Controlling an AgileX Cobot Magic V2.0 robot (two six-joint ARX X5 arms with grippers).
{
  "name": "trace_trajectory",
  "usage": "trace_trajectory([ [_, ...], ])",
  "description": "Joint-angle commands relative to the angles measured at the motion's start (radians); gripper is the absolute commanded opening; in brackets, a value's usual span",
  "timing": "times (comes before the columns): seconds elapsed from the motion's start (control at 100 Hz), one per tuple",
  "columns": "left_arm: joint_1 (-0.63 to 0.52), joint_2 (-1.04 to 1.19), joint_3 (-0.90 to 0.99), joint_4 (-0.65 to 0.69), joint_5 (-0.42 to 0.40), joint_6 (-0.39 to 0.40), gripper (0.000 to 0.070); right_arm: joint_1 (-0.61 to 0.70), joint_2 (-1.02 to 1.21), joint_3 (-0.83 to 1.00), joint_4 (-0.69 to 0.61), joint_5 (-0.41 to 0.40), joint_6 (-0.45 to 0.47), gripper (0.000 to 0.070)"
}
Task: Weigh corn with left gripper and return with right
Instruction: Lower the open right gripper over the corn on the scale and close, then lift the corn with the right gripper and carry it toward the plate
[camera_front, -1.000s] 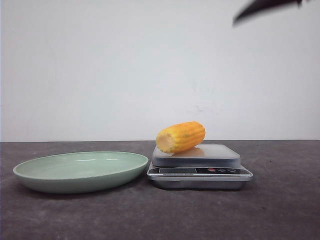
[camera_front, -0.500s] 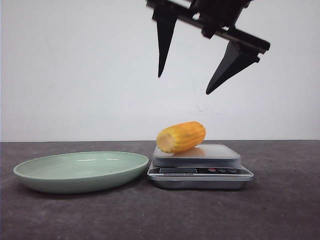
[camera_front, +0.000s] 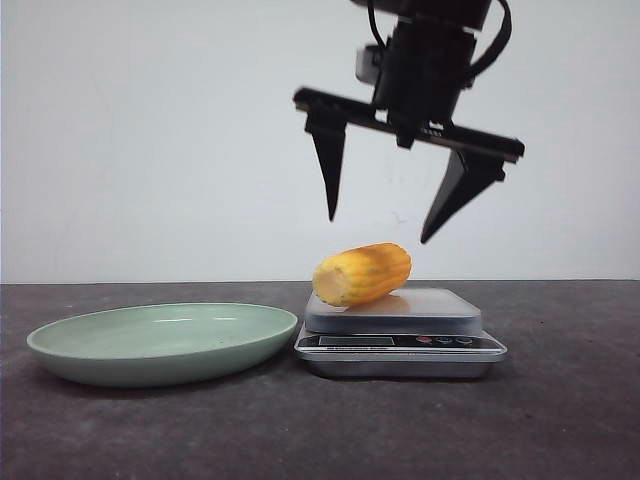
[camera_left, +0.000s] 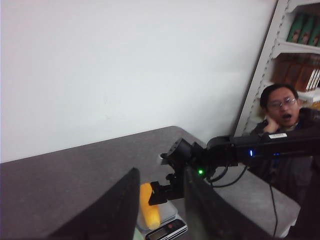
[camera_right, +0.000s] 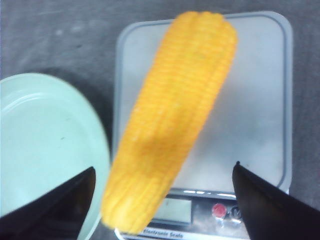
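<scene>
Right gripper (camera_front: 378, 228) hangs spread wide above the corn (camera_front: 362, 273), which lies on the scale (camera_front: 400, 325) below and between its jaws — a stiff, light, round cob likely to roll, best pinched mid-length across its girth; left gripper (camera_left: 160, 210) parted, empty.

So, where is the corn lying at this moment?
In the front view the corn lies on the scale, just right of the green plate. The open right claw hangs above it, not touching.
</scene>
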Motion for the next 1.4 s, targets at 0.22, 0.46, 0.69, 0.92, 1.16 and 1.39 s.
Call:
trace_trajectory([
  [0.22, -0.007, -0.007, -0.041, -0.055, 0.005, 0.028, 0.0133, -0.001, 0.069, 0.024, 0.086, -0.024, 0.087, 0.0528],
  [0.46, -0.007, -0.031, -0.100, -0.055, 0.005, 0.053, 0.0133, -0.002, 0.109, 0.025, 0.041, -0.025, 0.097, 0.0516],
  [0.69, -0.007, -0.036, -0.101, -0.055, 0.005, 0.052, 0.0133, -0.003, 0.116, 0.025, 0.043, -0.026, 0.111, 0.0251],
  [0.92, -0.007, -0.036, -0.101, -0.055, 0.005, 0.051, 0.0133, -0.012, 0.116, 0.025, 0.035, -0.047, 0.079, 0.0000],
  [1.16, -0.007, -0.045, -0.101, -0.056, 0.006, 0.029, 0.0133, -0.003, 0.045, 0.026, 0.155, 0.008, -0.070, 0.0000],
  [1.39, -0.007, -0.069, -0.101, -0.056, 0.016, 0.018, 0.0133, 0.048, -0.106, 0.026, 0.460, 0.085, -0.145, 0.0000],
])
